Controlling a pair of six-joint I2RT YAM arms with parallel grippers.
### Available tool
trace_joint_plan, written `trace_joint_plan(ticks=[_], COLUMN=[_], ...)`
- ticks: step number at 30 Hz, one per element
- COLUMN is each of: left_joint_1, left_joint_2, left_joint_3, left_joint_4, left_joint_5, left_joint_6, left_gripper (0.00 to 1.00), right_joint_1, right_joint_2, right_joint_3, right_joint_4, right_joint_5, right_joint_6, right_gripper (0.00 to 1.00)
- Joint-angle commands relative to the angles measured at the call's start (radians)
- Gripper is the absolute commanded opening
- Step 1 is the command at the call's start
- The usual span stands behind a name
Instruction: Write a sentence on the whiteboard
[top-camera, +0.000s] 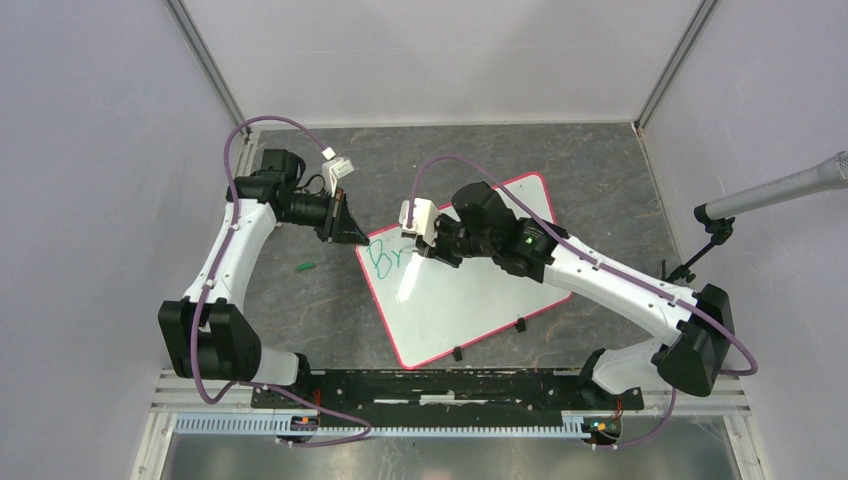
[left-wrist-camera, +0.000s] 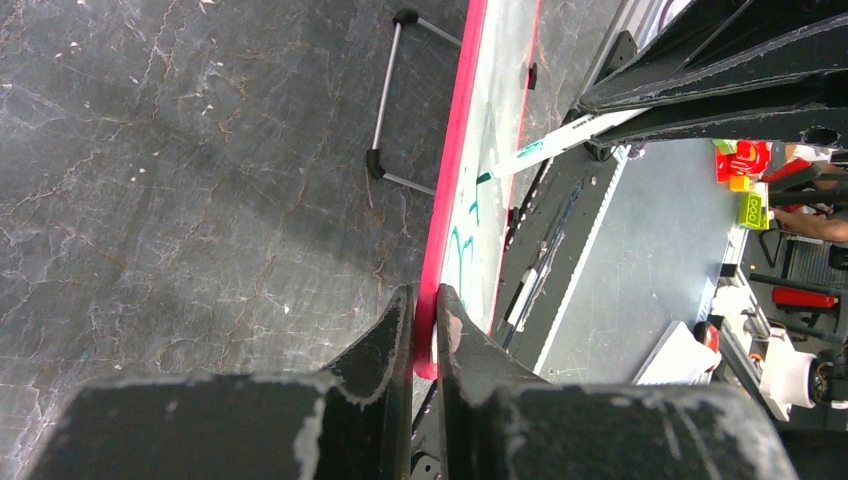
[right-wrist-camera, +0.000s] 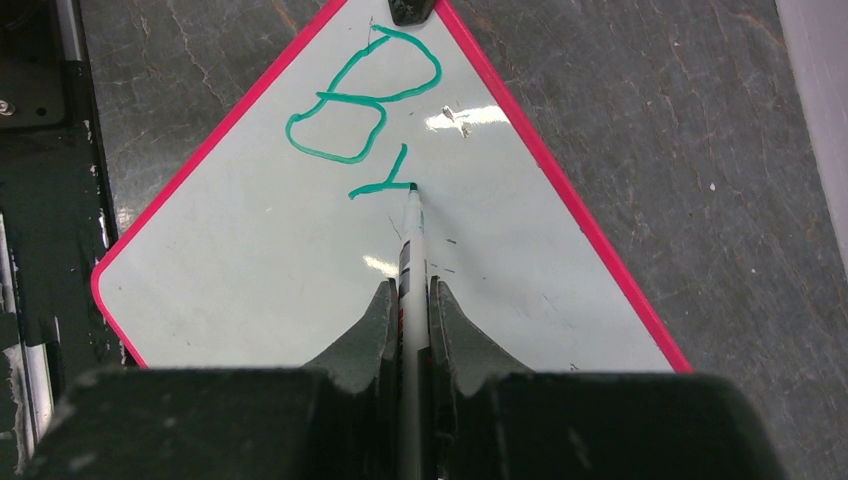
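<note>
left gripper (left-wrist-camera: 425, 305) pinched on whiteboard (top-camera: 470, 300) rim at its corner | whiteboard mid-table, angled | sentence (right-wrist-camera: 360, 110) only "Br" so far (green) | right gripper (right-wrist-camera: 410, 300) clamped on marker (right-wrist-camera: 411, 240), tip on board | advice: light even pressure, steady board

I am bending my left arm (top-camera: 235, 245) up the left side of the frame, my left claw (left-wrist-camera: 425, 312) pinching tight on the whiteboard (left-wrist-camera: 447, 200) rim. I am stretching my right arm (top-camera: 620, 285) in from the lower right, my right claw (right-wrist-camera: 410, 300) clamping the marker (right-wrist-camera: 412, 232).
</note>
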Motion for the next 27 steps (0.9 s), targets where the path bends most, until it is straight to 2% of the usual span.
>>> trace_joint_plan(ticks=[1, 14, 27], left_joint_1=[-0.026, -0.026, -0.025], left_joint_2=[0.011, 0.009, 0.011], left_joint_3=[0.018, 0.018, 0.017], left_joint_4=[-0.016, -0.017, -0.016], left_joint_5=[0.007, 0.008, 0.009], left_joint_6=[0.044, 0.042, 0.046], left_gripper=[0.02, 0.02, 0.02], right_joint_1=[-0.005, -0.008, -0.025], right_joint_2=[-0.041, -0.003, -0.028], right_joint_3=[0.02, 0.017, 0.005], right_joint_4=[0.001, 0.004, -0.01], right_joint_5=[-0.04, 0.074, 0.113], right_joint_6=[-0.003, -0.006, 0.0], right_gripper=[0.0, 0.0, 0.0])
